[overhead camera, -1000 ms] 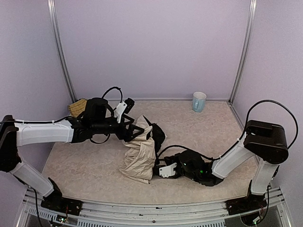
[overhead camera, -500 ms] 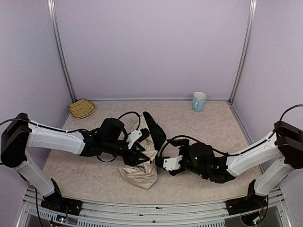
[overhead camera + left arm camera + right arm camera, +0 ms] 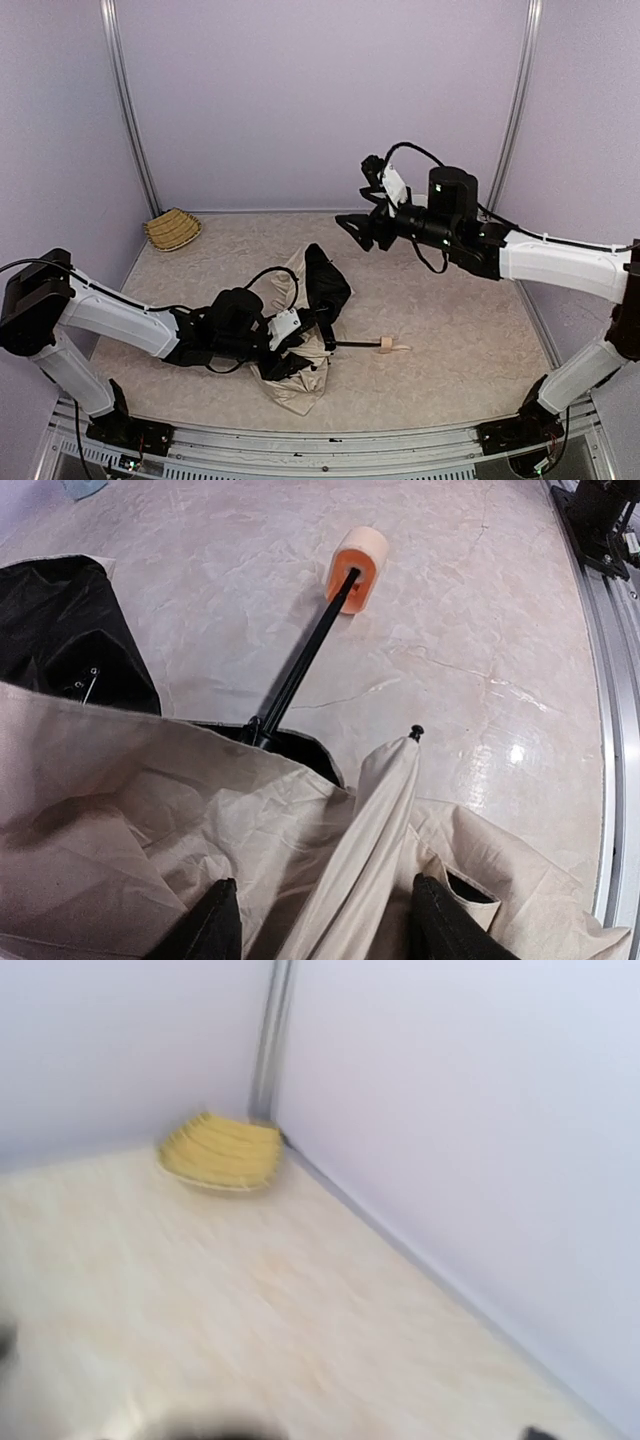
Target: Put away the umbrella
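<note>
The umbrella lies half collapsed on the table, its cream canopy (image 3: 296, 378) bunched at the front and a black fold (image 3: 326, 283) behind it. Its thin black shaft (image 3: 358, 345) runs right to the small tan handle (image 3: 386, 346), which lies free on the table. My left gripper (image 3: 300, 342) is low on the canopy. In the left wrist view, my fingers (image 3: 216, 922) straddle an upright fold of cream fabric (image 3: 366, 832) and press into it, with the shaft (image 3: 300, 665) and handle (image 3: 358, 558) ahead. My right gripper (image 3: 356, 226) hangs high at the back, open and empty.
A woven straw basket (image 3: 172, 228) sits in the back left corner, also in the blurred right wrist view as the basket (image 3: 222, 1152). Purple walls with metal corner posts (image 3: 128, 120) enclose the table. A metal rail (image 3: 612, 730) runs along the near edge.
My right gripper let go near the handle and swung up and back. The handle now lies on the table. My left gripper came down and forward onto the canopy and partly closed around a fold.
</note>
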Tool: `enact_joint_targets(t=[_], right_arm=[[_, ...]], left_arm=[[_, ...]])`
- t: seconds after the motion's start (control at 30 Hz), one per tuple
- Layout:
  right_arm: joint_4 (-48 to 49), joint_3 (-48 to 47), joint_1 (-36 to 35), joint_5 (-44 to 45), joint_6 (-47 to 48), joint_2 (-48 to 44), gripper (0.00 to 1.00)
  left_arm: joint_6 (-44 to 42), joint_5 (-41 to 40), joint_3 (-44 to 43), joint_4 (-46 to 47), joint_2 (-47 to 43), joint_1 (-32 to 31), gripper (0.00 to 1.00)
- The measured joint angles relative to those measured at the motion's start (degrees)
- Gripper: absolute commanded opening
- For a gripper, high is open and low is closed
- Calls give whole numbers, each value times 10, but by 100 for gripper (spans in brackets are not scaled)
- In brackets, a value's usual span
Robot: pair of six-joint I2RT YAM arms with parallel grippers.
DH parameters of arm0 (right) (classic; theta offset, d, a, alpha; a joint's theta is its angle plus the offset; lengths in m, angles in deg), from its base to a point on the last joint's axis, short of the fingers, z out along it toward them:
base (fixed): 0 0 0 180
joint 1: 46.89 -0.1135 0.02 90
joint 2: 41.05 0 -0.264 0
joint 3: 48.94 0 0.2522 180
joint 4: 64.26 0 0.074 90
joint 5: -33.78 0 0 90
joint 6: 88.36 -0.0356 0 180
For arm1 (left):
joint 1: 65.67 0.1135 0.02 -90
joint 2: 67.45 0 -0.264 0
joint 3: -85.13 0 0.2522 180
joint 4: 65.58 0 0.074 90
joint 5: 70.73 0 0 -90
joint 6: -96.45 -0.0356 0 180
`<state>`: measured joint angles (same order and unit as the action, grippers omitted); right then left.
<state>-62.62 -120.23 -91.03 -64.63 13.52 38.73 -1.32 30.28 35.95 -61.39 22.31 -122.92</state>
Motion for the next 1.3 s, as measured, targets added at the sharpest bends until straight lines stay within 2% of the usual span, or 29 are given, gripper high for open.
enact_joint_targets(t=[0.13, 0.27, 0.4, 0.43, 0.47, 0.53, 0.6, 0.7, 0.77, 0.83, 0.97, 1.03, 1.13, 1.2, 1.3], right_arm=[[-43, -155, 1, -24, -163, 128, 72], [-96, -204, -7, -28, -269, 202, 72], [-134, -206, -29, -30, -330, 244, 73], [-135, -206, -35, -35, -340, 251, 69], [-135, -207, -42, -46, -351, 260, 58], [-137, -220, -49, -70, -365, 285, 25], [-137, -237, -55, -95, -376, 313, 0], [-137, -238, -56, -126, -379, 329, 0], [-125, -222, -56, -151, -370, 320, 0], [-104, -186, -54, -184, -359, 297, 0], [-45, -68, -50, -308, -334, 231, 0], [-15, -11, -51, -355, -323, 206, 0], [32, 68, -52, -395, -309, 186, 0], [48, 100, -53, -397, -299, 184, 0], [65, 126, -53, -390, -288, 193, 0]], left_arm=[[0, -24, 3, 14, 0, -18, 58], [0, -42, 3, 24, 8, -28, 58], [0, -51, 3, 26, 20, -34, 59], [0, -53, 3, 27, 22, -35, 59], [0, -53, 3, 28, 24, -36, 59], [-1, -53, 3, 31, 28, -37, 59], [-1, -54, 3, 31, 32, -38, 61], [-2, -53, 3, 32, 32, -39, 63], [-4, -54, 3, 33, 32, -40, 68], [-7, -54, 6, 40, 31, -40, 75], [-7, -43, 17, 44, 3, -41, 87], [-11, -23, 28, 43, -49, -46, 91], [-18, 18, 46, 51, -167, -57, 92], [-23, 45, 50, 70, -237, -62, 93], [-21, 55, 63, 110, -293, -51, 91]])
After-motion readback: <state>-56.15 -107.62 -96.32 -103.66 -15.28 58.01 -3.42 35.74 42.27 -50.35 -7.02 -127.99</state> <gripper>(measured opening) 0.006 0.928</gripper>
